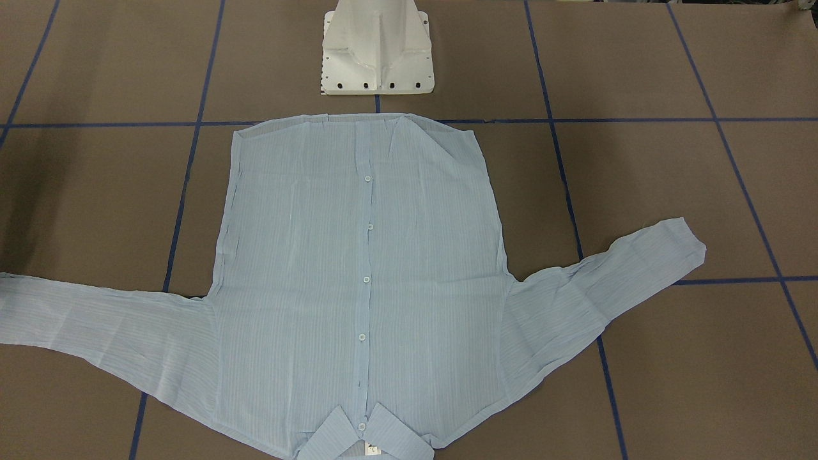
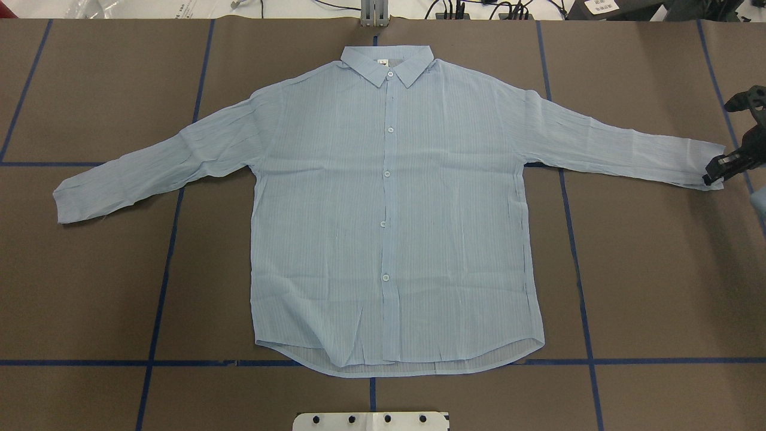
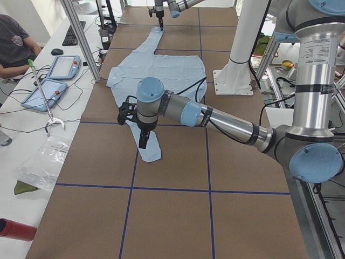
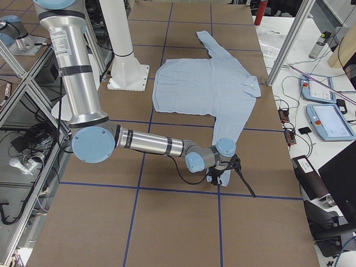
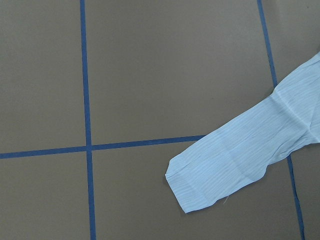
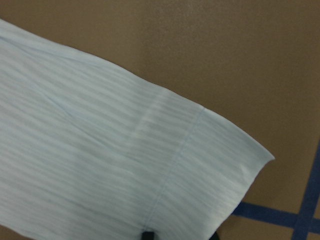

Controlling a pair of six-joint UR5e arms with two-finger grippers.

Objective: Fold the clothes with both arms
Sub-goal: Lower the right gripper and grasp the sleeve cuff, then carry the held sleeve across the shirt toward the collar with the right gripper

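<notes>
A brown table (image 2: 90,287) marked into squares by blue tape lines carries the work, with a white pedestal (image 1: 377,57) bolted at its near edge. Beyond the table's far side from the pedestal run white benches with tablets (image 3: 63,67), a keyboard (image 3: 71,33) and cables, and a seated person (image 3: 13,43). The shirt (image 2: 389,209) lies flat and front-up straight out from the pedestal: the hem is nearest it, the collar (image 2: 388,63) farthest, and the buttons are done up along the middle. The cloth is thin, pale blue, finely striped and lightly creased, with a small fold by the hem. Both sleeves spread out to the pedestal's two sides. The left gripper (image 3: 142,144) hangs over the cuff out to the pedestal's left; whether its fingers are apart or together I cannot tell. The right gripper (image 2: 715,170) sits at the cuff out to the pedestal's right, and its fingers (image 6: 147,235) show apart at the cuff's edge.
</notes>
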